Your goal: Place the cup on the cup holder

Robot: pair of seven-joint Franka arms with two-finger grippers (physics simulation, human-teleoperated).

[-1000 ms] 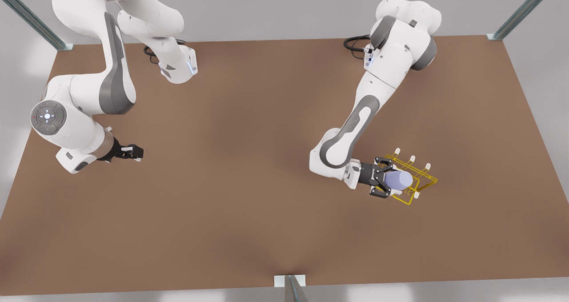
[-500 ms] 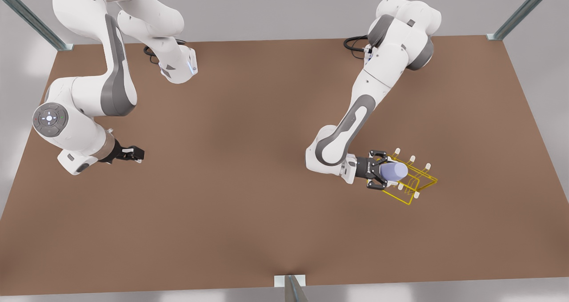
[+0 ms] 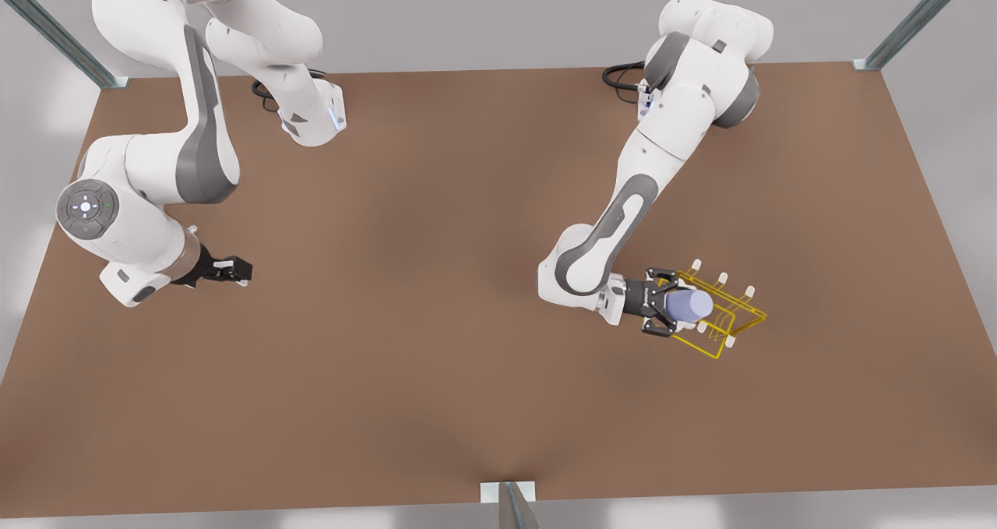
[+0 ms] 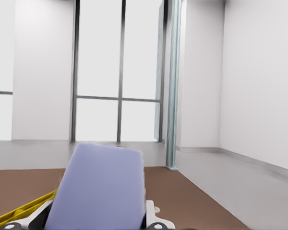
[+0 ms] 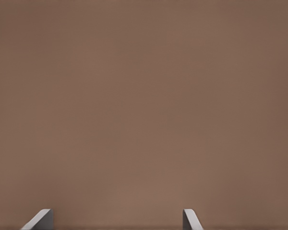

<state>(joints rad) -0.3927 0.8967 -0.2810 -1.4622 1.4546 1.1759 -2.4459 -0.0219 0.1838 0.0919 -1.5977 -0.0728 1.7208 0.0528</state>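
Note:
The lavender-blue cup (image 3: 690, 305) lies on its side in my left gripper (image 3: 671, 305), which is shut on it at the front view's right. It hangs over the end of the yellow wire cup holder (image 3: 738, 320) nearest the arm, among the white-capped pegs. Whether the cup touches a peg I cannot tell. In the left wrist view the cup (image 4: 101, 187) sits close up with a yellow wire of the cup holder (image 4: 19, 211) beside it. My right gripper (image 3: 236, 268) waits open over bare table at the front view's left, its fingertips (image 5: 41, 220) spread apart.
The brown table (image 3: 436, 280) carries both arm bases along its far edge. Metal frame posts (image 3: 919, 19) stand at the far corners, and one post (image 3: 510, 502) stands at the middle of the near edge.
My left gripper has carried the cup a little toward the far side and the front view's left, over the rack's near end. The right arm has barely shifted.

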